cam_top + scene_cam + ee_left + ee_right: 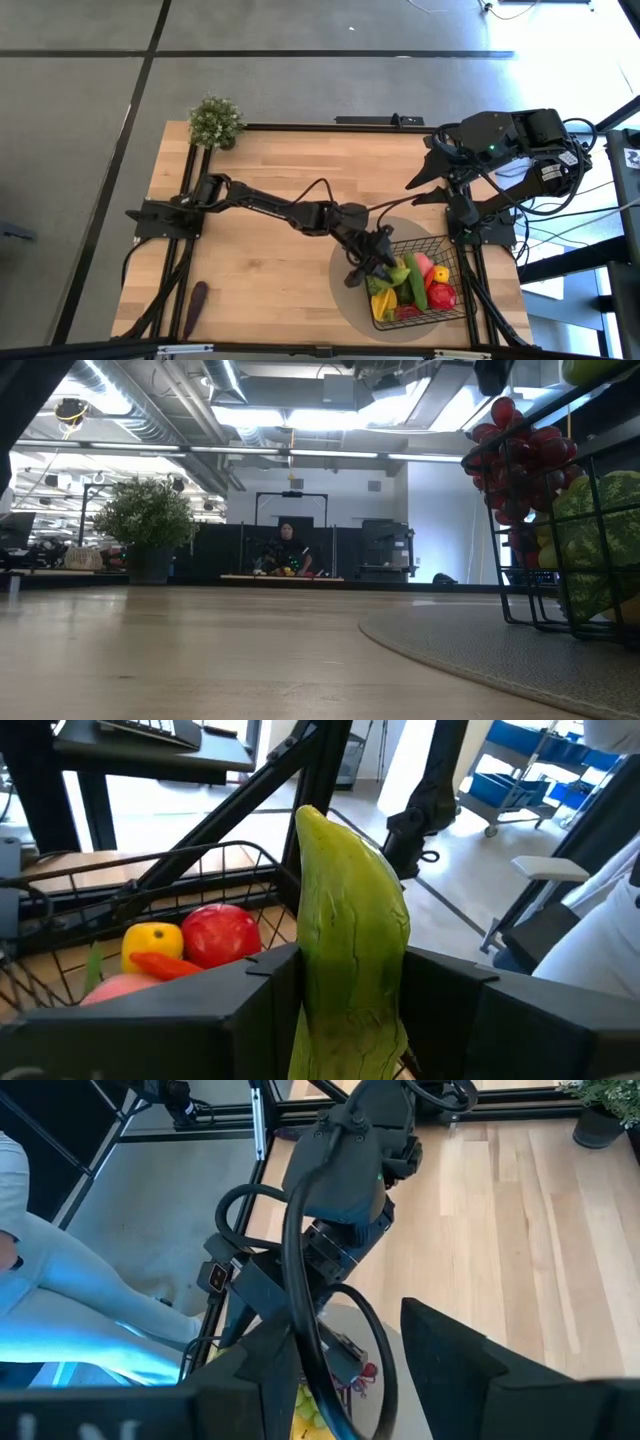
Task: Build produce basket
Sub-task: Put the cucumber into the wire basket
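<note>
The black wire basket point(447, 262) stands on a round grey mat near the table's front right. It holds produce: a red apple point(220, 932), a yellow fruit point(152, 942), a green cucumber point(415, 280) and dark red grapes point(520, 455). My left gripper point(372, 262) reaches level over the basket's left rim, shut on a long green wrinkled vegetable point(350, 920). A dark purple eggplant point(195, 305) lies on the table at the front left. My right gripper point(425, 185) hangs open and empty above the table's far right part. My left gripper has the green vegetable between its two fingers point(250, 1000), pinched at its lower half point(345, 1010). The fingers come level from the table's left and lie across it. The vegetable stands upright, its pointed end up. The fingers hide its lower end, so what that end rests on cannot be told.
A leafy potted plant point(215, 122) stands at the table's far left corner. The grey mat point(350, 290) reaches out beyond the basket to the left. Bare wood lies between the eggplant and the mat. A person point(288, 550) sits far behind the table.
</note>
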Robot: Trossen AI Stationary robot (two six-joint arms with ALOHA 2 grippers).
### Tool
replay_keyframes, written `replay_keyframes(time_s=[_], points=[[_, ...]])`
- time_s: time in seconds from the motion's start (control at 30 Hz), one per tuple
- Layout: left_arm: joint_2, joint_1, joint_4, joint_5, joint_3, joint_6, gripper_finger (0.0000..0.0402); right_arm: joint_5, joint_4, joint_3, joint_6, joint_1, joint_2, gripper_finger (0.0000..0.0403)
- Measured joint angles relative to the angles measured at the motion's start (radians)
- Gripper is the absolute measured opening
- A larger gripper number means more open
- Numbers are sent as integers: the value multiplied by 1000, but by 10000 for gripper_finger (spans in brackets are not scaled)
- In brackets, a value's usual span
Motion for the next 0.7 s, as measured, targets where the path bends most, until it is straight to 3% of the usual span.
replay_keyframes(time_s=[0.4,0.7], points=[[0,-4,-14,-13,0,-20,131,0,0,0,0,0,0,163],[0,-4,-13,-20,0,-18,116,0,0,0,0,0,0,163]])
